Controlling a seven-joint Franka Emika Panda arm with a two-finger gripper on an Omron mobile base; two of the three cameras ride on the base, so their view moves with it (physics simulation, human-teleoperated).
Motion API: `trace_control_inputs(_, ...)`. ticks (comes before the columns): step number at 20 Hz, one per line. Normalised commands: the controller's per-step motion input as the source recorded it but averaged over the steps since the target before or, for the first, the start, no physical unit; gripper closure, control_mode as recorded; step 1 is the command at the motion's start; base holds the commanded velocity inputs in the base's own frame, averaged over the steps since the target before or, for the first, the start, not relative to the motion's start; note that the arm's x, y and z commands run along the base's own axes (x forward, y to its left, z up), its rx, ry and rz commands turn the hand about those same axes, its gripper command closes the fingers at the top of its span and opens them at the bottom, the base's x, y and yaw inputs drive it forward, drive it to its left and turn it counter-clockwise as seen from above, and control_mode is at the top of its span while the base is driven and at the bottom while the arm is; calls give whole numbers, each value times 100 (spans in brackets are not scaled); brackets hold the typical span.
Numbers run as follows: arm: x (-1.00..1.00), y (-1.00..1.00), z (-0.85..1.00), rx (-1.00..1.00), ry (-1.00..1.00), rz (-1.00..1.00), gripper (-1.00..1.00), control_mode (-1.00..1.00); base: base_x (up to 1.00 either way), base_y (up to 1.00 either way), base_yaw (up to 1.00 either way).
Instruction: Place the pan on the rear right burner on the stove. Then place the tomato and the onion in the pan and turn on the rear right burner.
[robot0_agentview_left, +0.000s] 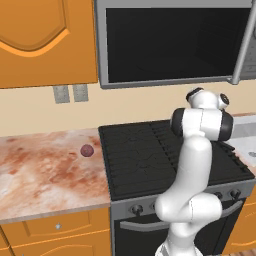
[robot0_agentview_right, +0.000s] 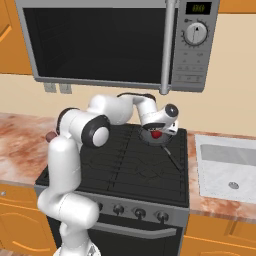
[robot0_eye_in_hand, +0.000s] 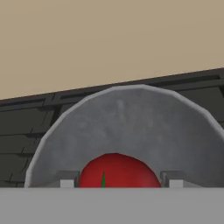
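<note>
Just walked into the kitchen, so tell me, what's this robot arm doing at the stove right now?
The arm's gripper is over the pan, which sits on the rear right burner of the stove. The tomato sits between its fingertips, low over the pan; whether it is gripped or just let go is unclear. The onion waits on the counter to the left.

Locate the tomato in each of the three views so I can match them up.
Left base view: I cannot make it out; the arm stands in front of the stove's far right corner.
Right base view: the tomato sits right of centre, between the fingers of the gripper, over the pan.
Hand view: bottom centre, against the pan's grey floor.
Shared landmark: the black stove grates.
</note>
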Motion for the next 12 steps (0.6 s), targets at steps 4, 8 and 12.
trace_control_inputs(4,12,0,-18,0,0,0,100,-100,0,0,0)
trace_control_inputs(8,21,0,-14,0,0,0,100,-100,0,0,0)
trace_control_inputs(12,16,0,-4,0,0,0,100,-100,0,0,0)
